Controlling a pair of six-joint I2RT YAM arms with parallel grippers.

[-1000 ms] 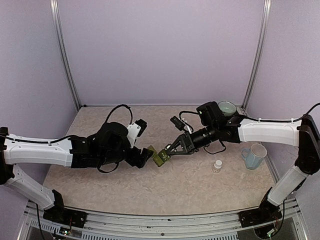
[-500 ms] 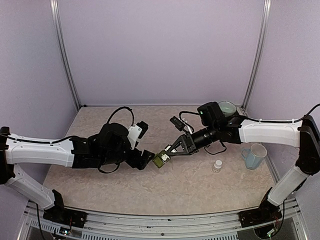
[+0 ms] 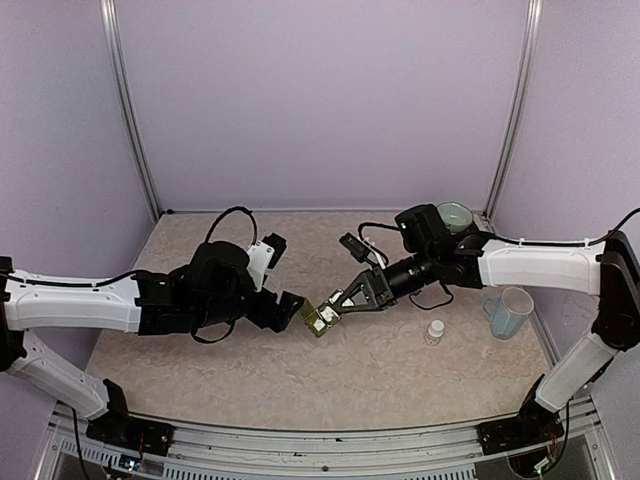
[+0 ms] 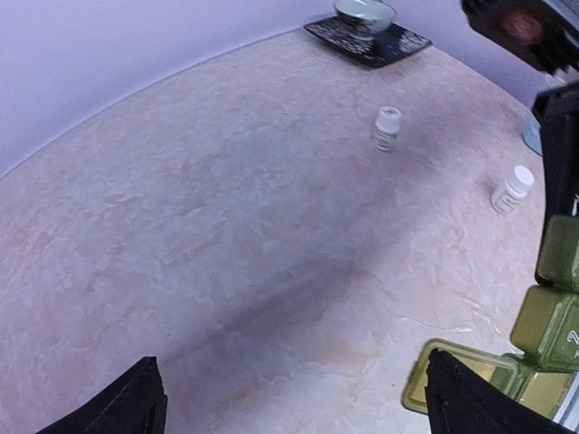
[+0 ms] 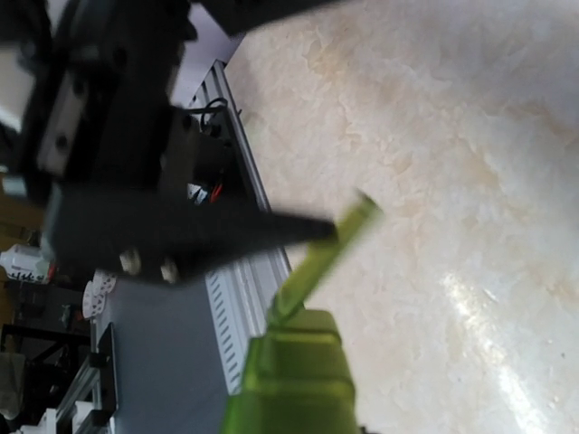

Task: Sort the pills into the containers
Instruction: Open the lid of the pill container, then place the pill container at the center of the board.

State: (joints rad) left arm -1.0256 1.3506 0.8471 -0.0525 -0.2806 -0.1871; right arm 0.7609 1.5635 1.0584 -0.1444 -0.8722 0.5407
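The containers (image 3: 322, 318) are a green strip of joined lidded compartments held well above the table's middle, with my right gripper (image 3: 334, 306) shut on one end. In the right wrist view the containers (image 5: 294, 380) fill the bottom, and the end lid (image 5: 330, 251) stands open. My left gripper (image 3: 291, 309) is open just left of the strip, and one dark fingertip (image 5: 271, 231) reaches up to the open lid. In the left wrist view, the left gripper (image 4: 303, 407) has nothing between its fingers, and the containers (image 4: 550, 312) lie to its right. No loose pills show.
A small white bottle (image 3: 434, 331) stands right of the centre; the left wrist view shows it (image 4: 513, 188) and a second bottle (image 4: 387, 128). A pale blue mug (image 3: 510, 312) is at the right. A green bowl (image 3: 453, 215) on a dark saucer (image 4: 407, 43) sits at the back right.
My left gripper has drawn back a little to the left, away from the strip, and its jaws have widened. The right gripper has kept its hold on the strip with little movement.
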